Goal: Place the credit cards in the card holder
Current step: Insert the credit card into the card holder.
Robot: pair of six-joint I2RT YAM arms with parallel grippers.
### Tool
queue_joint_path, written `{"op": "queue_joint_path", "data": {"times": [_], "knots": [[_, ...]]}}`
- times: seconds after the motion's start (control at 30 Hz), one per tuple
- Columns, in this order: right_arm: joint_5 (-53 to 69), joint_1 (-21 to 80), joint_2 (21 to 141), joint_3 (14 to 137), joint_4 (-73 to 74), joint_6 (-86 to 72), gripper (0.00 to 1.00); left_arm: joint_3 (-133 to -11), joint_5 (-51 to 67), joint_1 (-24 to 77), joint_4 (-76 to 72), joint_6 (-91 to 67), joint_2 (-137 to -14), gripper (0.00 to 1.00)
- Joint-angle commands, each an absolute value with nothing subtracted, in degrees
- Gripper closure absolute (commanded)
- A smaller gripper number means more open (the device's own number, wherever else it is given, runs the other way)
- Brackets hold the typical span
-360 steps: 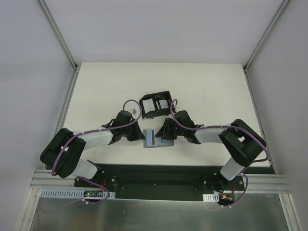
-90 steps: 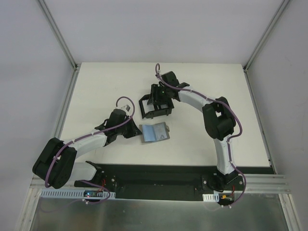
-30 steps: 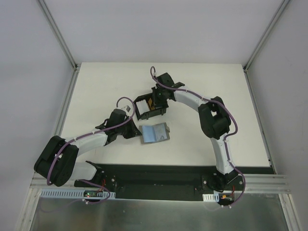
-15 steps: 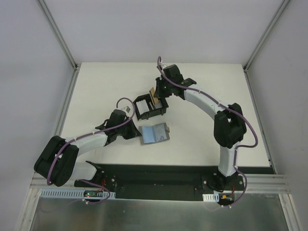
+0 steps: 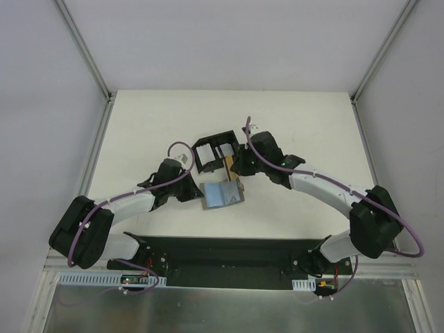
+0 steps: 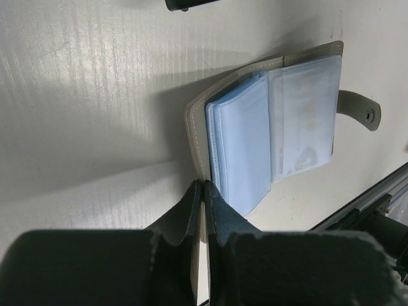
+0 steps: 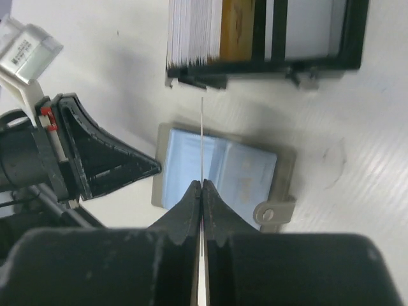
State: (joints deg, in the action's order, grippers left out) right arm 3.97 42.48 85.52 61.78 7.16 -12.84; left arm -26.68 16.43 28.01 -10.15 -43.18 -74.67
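Just one gold credit card point(image 5: 228, 166) in right gripper point(image 7: 201, 185) pinch, one open card holder point(image 6: 280, 127) in left gripper point(image 6: 202, 186) pinch.

The right claw point(image 5: 236, 166) has brought a gold card point(image 5: 227, 166) from the tray point(image 5: 208, 164) toward the card holder point(image 5: 223, 195)

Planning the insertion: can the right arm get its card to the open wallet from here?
Probably yes: the right gripper holds the card over the wallet, which the left gripper holds open; nothing lies between.
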Motion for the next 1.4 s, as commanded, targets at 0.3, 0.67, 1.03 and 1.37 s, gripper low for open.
{"op": "queue_joint_path", "data": {"times": [0.3, 0.67, 1.03, 1.37], "knots": [[18.5, 42.5, 86.6, 41.0, -20.4, -30.6, 1.0, -24.0, 17.4, 27.3, -12.0, -42.6, -75.2, 1.0], [17.8, 42.0, 92.4, 39.1, -24.3, -30.6, 1.0, -23.3, 17.6, 27.3, -12.7, -43.0, -75.1, 1.0], [18.6, 41.8, 94.7, 35.4, -27.2, -32.2, 1.0, -23.5, 18.2, 27.3, -13.8, -43.3, -76.0, 1.0], [19.3, 41.9, 97.4, 34.5, -30.5, -34.5, 1.0, -23.4, 18.8, 27.3, -14.8, -43.9, -76.7, 1.0]]}}
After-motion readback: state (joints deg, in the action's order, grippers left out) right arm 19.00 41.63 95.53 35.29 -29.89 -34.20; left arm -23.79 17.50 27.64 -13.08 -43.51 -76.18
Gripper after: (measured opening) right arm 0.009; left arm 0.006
